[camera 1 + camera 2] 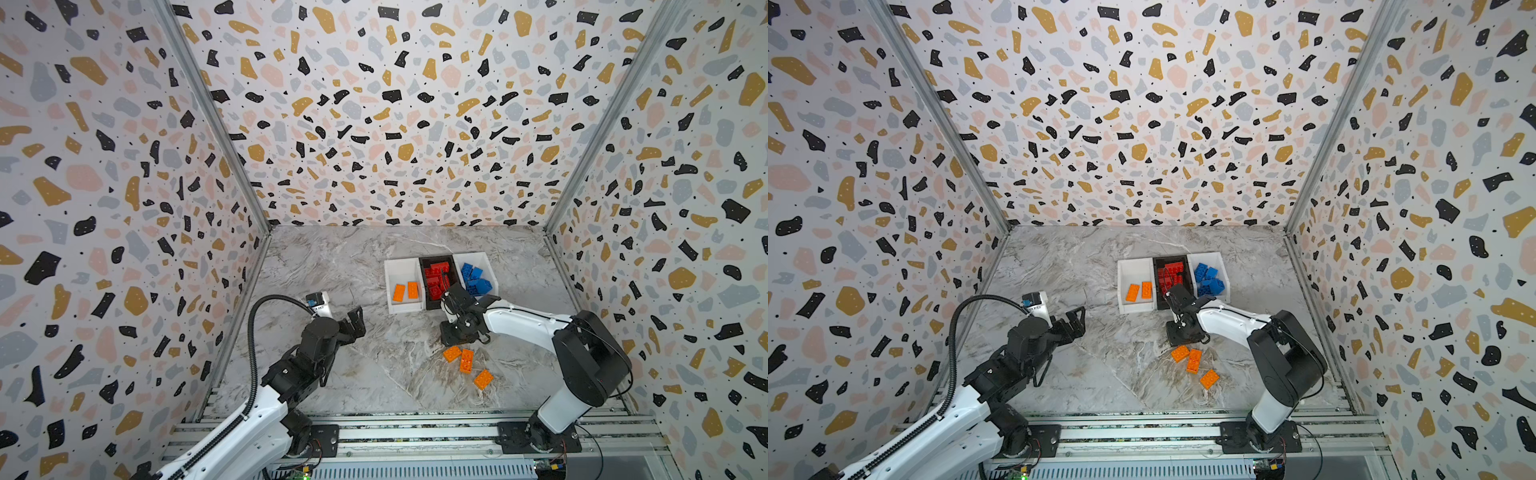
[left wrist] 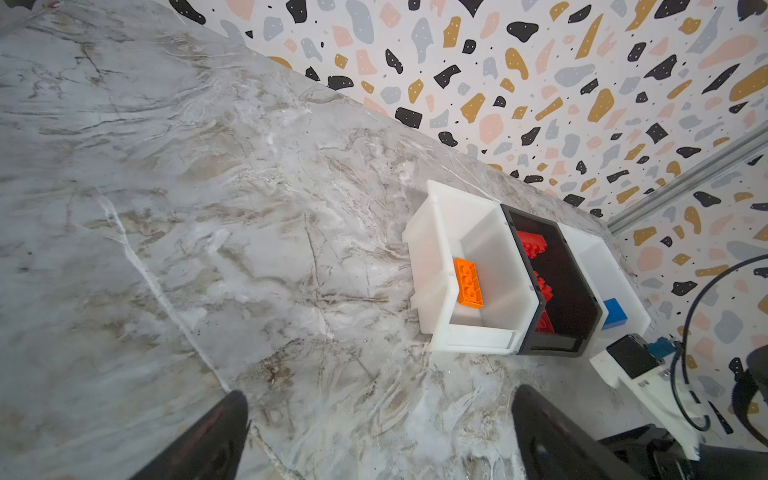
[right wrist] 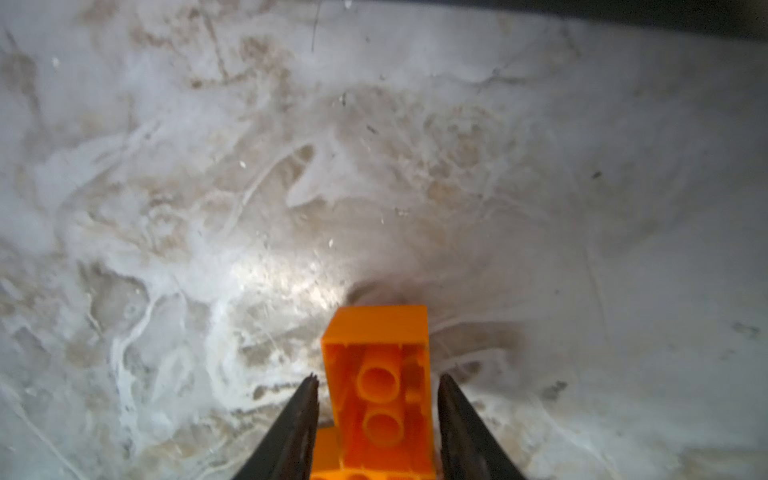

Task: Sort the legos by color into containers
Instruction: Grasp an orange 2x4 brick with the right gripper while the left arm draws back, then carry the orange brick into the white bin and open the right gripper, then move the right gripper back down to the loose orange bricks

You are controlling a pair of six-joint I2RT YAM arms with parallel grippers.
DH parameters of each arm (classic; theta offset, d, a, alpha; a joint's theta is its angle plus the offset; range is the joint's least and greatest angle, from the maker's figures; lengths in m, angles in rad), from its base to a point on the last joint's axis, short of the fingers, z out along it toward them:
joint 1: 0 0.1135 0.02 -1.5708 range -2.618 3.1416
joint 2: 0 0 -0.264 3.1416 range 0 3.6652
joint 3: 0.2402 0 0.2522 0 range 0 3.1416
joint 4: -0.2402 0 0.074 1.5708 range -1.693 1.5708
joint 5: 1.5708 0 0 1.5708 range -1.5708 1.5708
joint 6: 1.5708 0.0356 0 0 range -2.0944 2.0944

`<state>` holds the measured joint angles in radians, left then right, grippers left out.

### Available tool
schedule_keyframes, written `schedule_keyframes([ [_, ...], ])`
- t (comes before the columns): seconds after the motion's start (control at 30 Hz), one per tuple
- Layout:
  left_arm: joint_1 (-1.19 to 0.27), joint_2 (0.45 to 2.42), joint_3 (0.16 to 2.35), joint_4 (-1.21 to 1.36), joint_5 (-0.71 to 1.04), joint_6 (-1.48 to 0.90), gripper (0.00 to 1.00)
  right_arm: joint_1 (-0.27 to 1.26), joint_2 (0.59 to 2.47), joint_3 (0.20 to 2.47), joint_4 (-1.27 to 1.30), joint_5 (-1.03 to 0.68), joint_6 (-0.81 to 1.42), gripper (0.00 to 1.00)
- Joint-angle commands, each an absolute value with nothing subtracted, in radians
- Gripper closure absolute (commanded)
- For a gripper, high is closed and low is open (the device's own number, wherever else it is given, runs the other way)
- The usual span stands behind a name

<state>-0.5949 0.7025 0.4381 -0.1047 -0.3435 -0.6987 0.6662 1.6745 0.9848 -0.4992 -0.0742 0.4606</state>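
— What has your right side got?
— My right gripper [image 3: 378, 384] is drawn in narrow, pinching an orange brick [image 3: 376, 332] by its two long sides. The hollow underside shows in the right wrist view. It is low over the table [image 1: 332, 266], right of the middle and nearer the near edge.
— Any others lying about?
— Three loose orange bricks [image 1: 466, 360] sit close together just on the near side of that gripper. From above I cannot tell whether one of them is the pinched one.
— And your left?
— My left gripper [image 1: 360, 323] is spread wide and empty, left of the middle, near the bins but not touching them.
— The bins?
— They stand in a row toward the far edge. The left white bin [image 1: 401, 266] holds two orange bricks [image 1: 399, 292], the black bin [image 1: 432, 259] holds red bricks [image 1: 436, 272], and the right white bin [image 1: 482, 258] holds blue bricks [image 1: 477, 280].
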Motion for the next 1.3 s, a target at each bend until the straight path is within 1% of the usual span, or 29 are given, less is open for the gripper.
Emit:
schedule_keyframes([
  [0.0, -0.591, 0.693, 0.443, -0.098, -0.369, -0.717, 0.0, 0.67, 1.69, 1.045, -0.521, -0.042, 0.45, 0.67],
  [0.17, -0.591, 0.699, 0.458, -0.092, -0.362, -0.691, 0.0, 0.673, 1.686, 1.158, -0.569, -0.051, 0.445, 0.71],
  [0.37, -0.591, 0.738, 0.494, -0.083, -0.347, -0.655, 0.0, 0.678, 1.712, 1.395, -0.61, -0.088, 0.434, 0.7],
  [0.63, -0.591, 0.812, 0.539, -0.046, -0.327, -0.643, 0.0, 0.675, 1.937, 1.684, -0.586, -0.156, 0.39, 0.68],
  [0.7, -0.591, 0.83, 0.558, -0.043, -0.318, -0.637, 0.0, 0.675, 1.999, 1.749, -0.585, -0.162, 0.38, 0.64],
  [0.83, -0.591, 0.865, 0.595, -0.046, -0.303, -0.607, 0.0, 0.669, 2.07, 1.864, -0.602, -0.194, 0.361, 0.44],
  [0.87, -0.591, 0.872, 0.601, -0.048, -0.302, -0.594, 0.0, 0.669, 2.072, 1.878, -0.608, -0.198, 0.358, 0.41],
  [0.93, -0.591, 0.884, 0.598, -0.035, -0.298, -0.575, 0.0, 0.664, 2.061, 1.876, -0.621, -0.194, 0.358, 0.37],
  [1.03, -0.591, 0.893, 0.563, 0.023, -0.273, -0.555, 0.0, 0.662, 1.999, 1.815, -0.643, -0.166, 0.369, 0.36],
  [1.1, -0.591, 0.902, 0.537, 0.067, -0.249, -0.55, 0.0, 0.663, 1.926, 1.725, -0.65, -0.138, 0.39, 0.36],
  [1.27, -0.612, 0.964, 0.5, 0.178, -0.196, -0.525, 0.0, 0.663, 1.668, 1.394, -0.641, -0.068, 0.485, 0.36],
])
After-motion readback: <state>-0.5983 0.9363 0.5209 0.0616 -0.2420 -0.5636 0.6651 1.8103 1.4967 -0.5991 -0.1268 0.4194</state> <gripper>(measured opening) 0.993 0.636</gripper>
